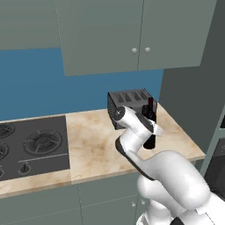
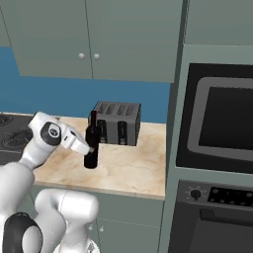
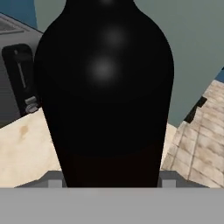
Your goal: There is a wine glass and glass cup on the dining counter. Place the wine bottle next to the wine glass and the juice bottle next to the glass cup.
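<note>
The wine bottle [image 2: 92, 141] is slim and near-black with a dark reddish top. It stands upright over the marbled counter [image 2: 128, 170], just in front of the toaster. My gripper [image 2: 90, 149] is shut on its lower body, reaching in from the left. From the left base view the wine bottle [image 1: 150, 107] pokes up behind my gripper [image 1: 154, 130]. In the hand view the wine bottle [image 3: 105, 87] looms close between the fingers of my gripper [image 3: 111, 181]. Whether its base touches the counter, I cannot tell. The wine glass, glass cup, juice bottle and dining counter are out of view.
A dark toaster [image 1: 129, 103] [image 2: 117, 123] sits against the blue wall right behind the bottle. A black hob [image 1: 30, 145] lies to the left. A tall cabinet with a built-in oven [image 2: 222, 123] closes off the counter's right end. Wall cupboards [image 1: 132, 35] hang overhead.
</note>
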Motion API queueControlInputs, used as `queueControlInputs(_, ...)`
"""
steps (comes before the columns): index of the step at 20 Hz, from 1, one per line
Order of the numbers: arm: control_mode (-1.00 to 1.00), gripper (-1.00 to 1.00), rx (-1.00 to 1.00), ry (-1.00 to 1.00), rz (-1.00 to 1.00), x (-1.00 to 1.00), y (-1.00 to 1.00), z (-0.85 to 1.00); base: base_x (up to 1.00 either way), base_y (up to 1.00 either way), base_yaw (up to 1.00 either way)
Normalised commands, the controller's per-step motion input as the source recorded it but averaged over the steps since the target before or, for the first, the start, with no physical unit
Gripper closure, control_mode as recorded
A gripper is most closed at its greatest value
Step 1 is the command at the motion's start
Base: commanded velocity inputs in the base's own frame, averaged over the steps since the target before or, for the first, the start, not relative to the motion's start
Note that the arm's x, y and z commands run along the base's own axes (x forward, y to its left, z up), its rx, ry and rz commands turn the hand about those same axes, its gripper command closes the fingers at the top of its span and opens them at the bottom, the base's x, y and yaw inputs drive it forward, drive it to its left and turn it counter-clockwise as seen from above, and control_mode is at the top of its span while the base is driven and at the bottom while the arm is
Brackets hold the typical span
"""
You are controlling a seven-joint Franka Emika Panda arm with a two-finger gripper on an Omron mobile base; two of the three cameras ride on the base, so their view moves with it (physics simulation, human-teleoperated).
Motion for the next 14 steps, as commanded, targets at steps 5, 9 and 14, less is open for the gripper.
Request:
queueControlInputs(5,-1.00,1.00,-0.07,-0.19,0.10,-0.20,0.29,0.21,0.00,0.00,0.00)
queueControlInputs(9,-1.00,1.00,0.00,-0.09,0.06,-0.12,0.16,0.22,0.00,0.00,0.00)
queueControlInputs(14,-1.00,1.00,0.00,-0.01,0.03,-0.13,0.13,0.28,0.00,0.00,0.00)
